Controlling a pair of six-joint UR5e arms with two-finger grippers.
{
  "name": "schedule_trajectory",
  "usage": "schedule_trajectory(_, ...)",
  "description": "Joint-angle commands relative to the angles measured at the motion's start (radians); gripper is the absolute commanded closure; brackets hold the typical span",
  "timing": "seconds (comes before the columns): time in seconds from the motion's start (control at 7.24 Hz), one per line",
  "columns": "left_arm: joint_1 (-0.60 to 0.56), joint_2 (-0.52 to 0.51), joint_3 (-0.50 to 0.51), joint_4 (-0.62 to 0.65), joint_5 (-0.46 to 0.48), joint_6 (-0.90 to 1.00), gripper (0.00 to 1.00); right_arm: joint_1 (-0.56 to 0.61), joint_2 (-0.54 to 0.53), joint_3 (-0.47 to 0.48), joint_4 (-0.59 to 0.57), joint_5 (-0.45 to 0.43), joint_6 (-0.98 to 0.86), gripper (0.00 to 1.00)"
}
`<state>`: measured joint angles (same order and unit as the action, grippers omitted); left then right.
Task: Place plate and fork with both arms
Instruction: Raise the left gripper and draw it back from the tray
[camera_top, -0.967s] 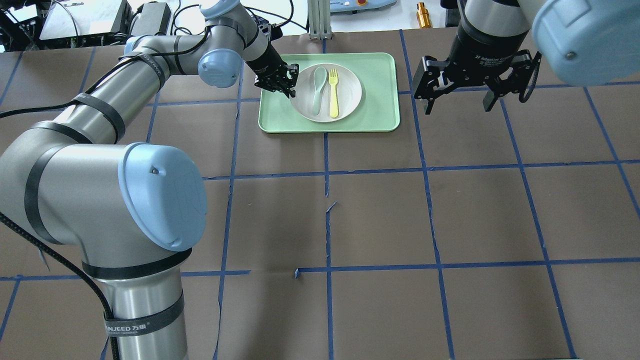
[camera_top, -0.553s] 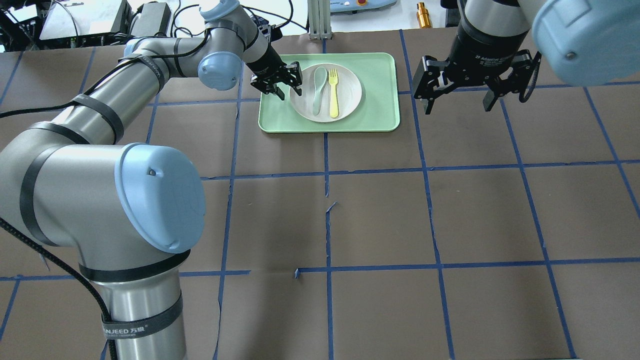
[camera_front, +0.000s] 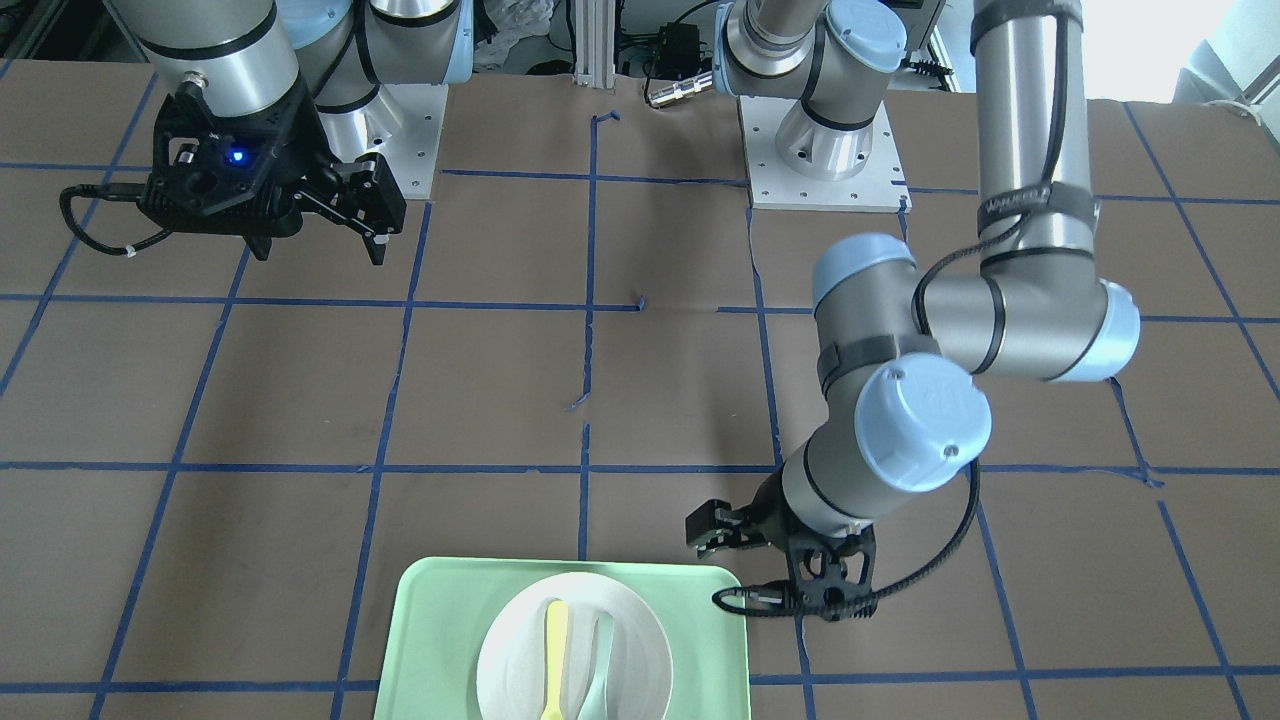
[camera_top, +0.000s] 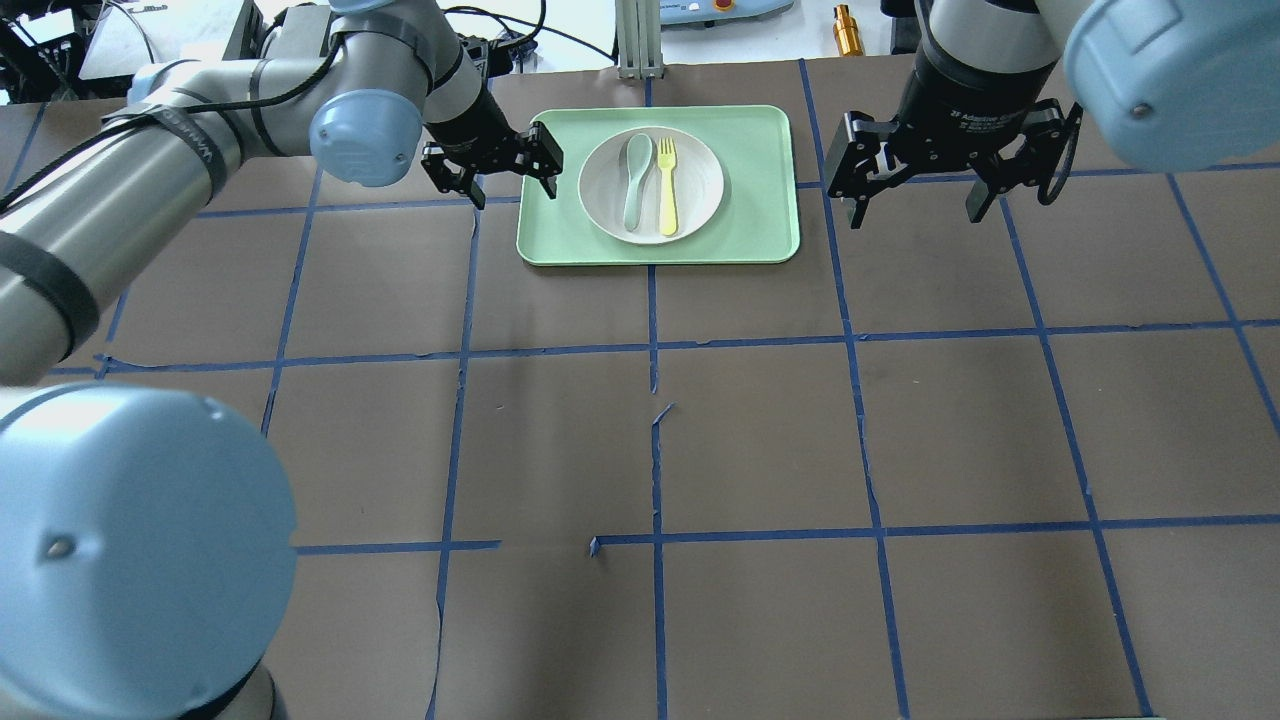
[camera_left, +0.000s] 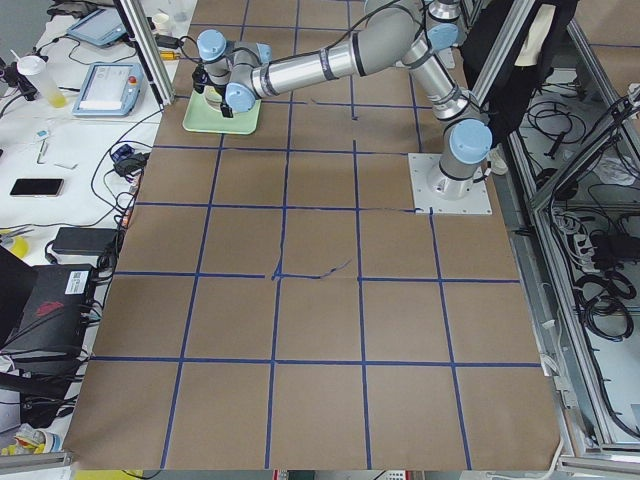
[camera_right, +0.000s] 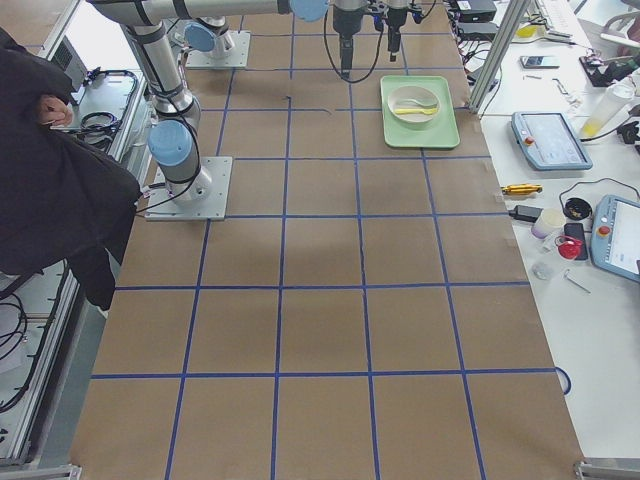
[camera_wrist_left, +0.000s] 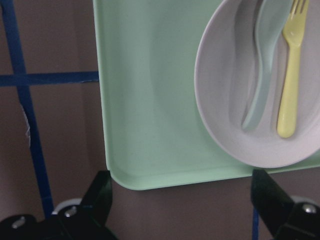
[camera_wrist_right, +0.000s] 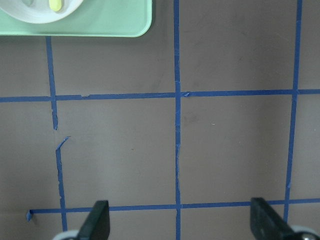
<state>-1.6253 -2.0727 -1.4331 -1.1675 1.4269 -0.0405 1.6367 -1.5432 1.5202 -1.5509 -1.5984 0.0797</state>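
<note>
The plate (camera_top: 703, 180) sits in a green tray (camera_top: 765, 200) at the middle of the surface's (camera_top: 760, 430) far edge, with the fork (camera_top: 667, 190) lying on it, tines toward that edge, just beside a spoon (camera_top: 637, 180). The left gripper (camera_top: 512, 190) hangs wide open and empty at the tray's left side, low, with the tray's near-left corner between its fingers in the wrist view. The right gripper (camera_top: 915, 208) hovers open and empty to the right of the tray, apart from it. The plate has already been set down; the left gripper has just let go of it. The fork looks like the fiddly one. The right gripper would do well to come straight down across the handle's lower half, fingers set crosswise and narrow, so the inner finger misses the spoon. The handle lies flat in a shallow dish, so the fingertips should reach the plate's floor before closing. For the plate, the left gripper probably needed a tilted pinch on the left rim, one finger inside and one under the lip. The surface is brown board marked in squares by blue tape (camera_top: 655, 350), torn near the middle. Benches with a teach pendant (camera_right: 545, 140) and cables flank it, and a person in black (camera_right: 50, 190) stands by the robot's end.
</note>
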Motion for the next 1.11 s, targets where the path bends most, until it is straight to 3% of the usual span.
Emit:
schedule_trajectory(0.0,-0.007,0.243,-0.160,-0.038,0.059,-0.013,0.00,0.000,0.000,0.000,0.000,0.000,0.000,0.00)
schedule_trajectory(0.41,-0.007,0.468,-0.138,-0.287,0.056,0.001,0.00,0.000,0.000,0.000,0.000,0.000,-0.001,0.00)
schedule_trajectory(0.55,-0.008,0.496,-0.103,-0.369,0.055,0.002,0.00,0.000,0.000,0.000,0.000,0.000,-0.001,0.00)
schedule_trajectory(0.83,-0.008,0.508,-0.128,-0.374,0.137,0.010,0.00,0.002,0.000,0.000,-0.002,0.000,0.000,0.00)
schedule_trajectory(0.97,-0.008,0.493,-0.130,-0.373,0.127,-0.002,0.00,0.002,0.000,0.000,-0.002,0.000,0.000,0.00)
